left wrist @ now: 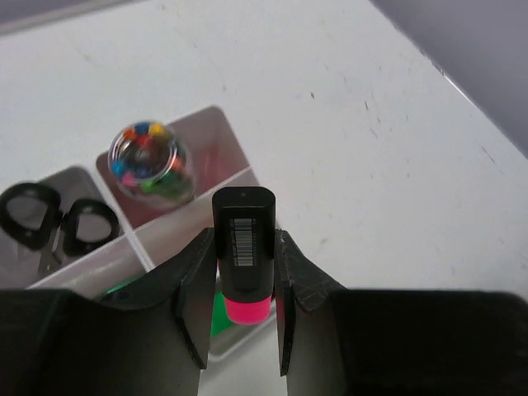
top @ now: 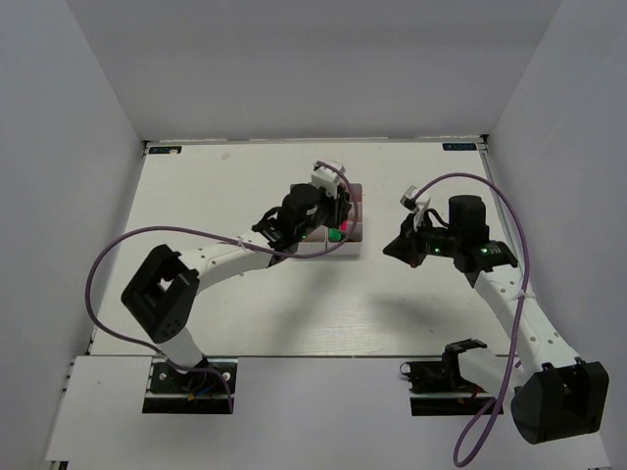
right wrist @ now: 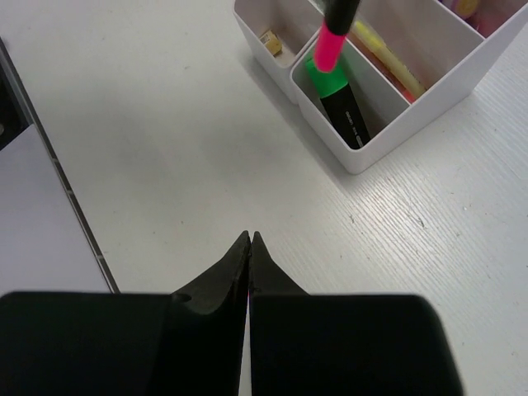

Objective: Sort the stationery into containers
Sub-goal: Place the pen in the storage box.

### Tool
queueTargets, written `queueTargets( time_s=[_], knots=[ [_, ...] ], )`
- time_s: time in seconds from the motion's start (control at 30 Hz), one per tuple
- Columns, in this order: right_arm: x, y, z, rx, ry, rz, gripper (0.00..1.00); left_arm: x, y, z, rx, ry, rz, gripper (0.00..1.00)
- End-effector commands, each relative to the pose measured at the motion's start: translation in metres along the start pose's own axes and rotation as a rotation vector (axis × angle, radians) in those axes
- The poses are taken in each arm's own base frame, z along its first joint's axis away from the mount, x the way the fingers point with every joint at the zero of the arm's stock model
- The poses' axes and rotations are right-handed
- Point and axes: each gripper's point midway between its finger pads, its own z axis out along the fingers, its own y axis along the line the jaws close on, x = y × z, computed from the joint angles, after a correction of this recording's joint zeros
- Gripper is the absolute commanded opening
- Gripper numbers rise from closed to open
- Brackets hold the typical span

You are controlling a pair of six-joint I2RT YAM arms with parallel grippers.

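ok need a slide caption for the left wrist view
Left fingers grip a black-bodied pink highlighter over the white translucent bins.

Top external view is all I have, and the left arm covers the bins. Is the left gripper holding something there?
Observer: Yes. The left gripper is shut on a pink highlighter, with its pink end pointing down.
Operator: Which compartment is under it?
Observer: The corner compartment of the bins, where a green highlighter lies.
Operator: And the right gripper, does it carry anything?
Observer: No. The right gripper is shut with nothing between its fingers, over the table beside the bins.
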Motion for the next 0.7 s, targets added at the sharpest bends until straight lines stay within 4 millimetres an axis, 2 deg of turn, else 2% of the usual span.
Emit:
queueTargets(
  time_s=[0.0,0.07,0.27,0.33,0.5,0.67],
  knots=[
    [-0.008,-0.002,-0.001,0.005,-0.033,-0.012,0.0,-0.058,-0.014,0.008,-0.078,-0.25,0.044,0.0],
    [-0.008,-0.004,-0.002,0.011,-0.037,-0.017,0.0,-0.058,-0.012,0.011,-0.105,-0.255,0.045,0.0],
    [-0.008,-0.008,-0.005,0.028,-0.042,-0.01,0.0,-0.036,-0.021,0.018,-0.106,-0.216,0.057,0.0],
    [-0.008,-0.009,-0.006,0.031,-0.046,-0.004,0.0,-0.033,-0.019,0.019,-0.125,-0.216,0.061,0.0],
    [-0.009,-0.01,-0.008,0.028,-0.056,0.008,0.0,-0.008,-0.008,0.02,-0.149,-0.18,0.058,0.0],
    [-0.01,-0.012,-0.01,0.036,-0.064,0.028,0.0,0.007,-0.008,0.017,-0.146,-0.17,0.037,0.0]
  ],
)
